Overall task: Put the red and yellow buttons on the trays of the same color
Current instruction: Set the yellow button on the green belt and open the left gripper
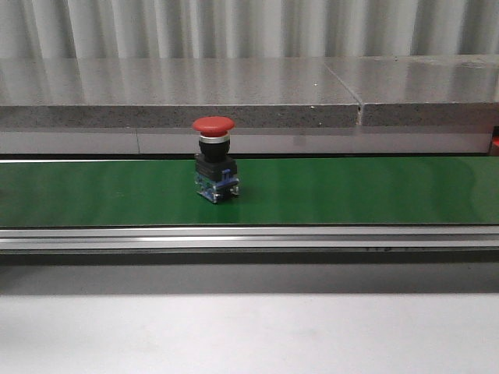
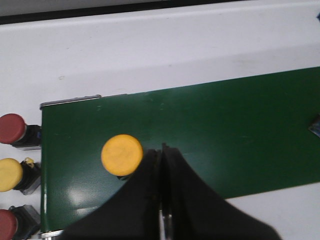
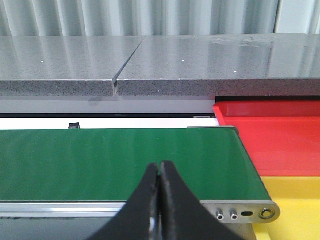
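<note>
Black fingers of the left end effector (image 2: 162, 200) fill the bottom middle of the left wrist view, pressed together with nothing between them. The right end effector (image 3: 160, 200) sits the same way at the bottom middle of the right wrist view, fingers closed and holding nothing.

A green belt (image 1: 351, 191) runs as a wide band across the middle of the front view, with a grey stone ledge (image 1: 179, 97) behind it and the pale desk (image 1: 249, 335) along the bottom. The red tray (image 3: 280, 135) lies at the right of the right wrist view, just past the belt's end, with the yellow tray (image 3: 295, 205) below it in the lower right corner.

One red button (image 1: 214, 160) stands upright on the belt, left of centre in the front view. A yellow button (image 2: 122, 155) rests on the belt left of centre in the left wrist view, just beside the left fingers. Three more buttons line the left edge there, off the belt: red (image 2: 11, 129), yellow (image 2: 10, 175), red (image 2: 8, 223).
</note>
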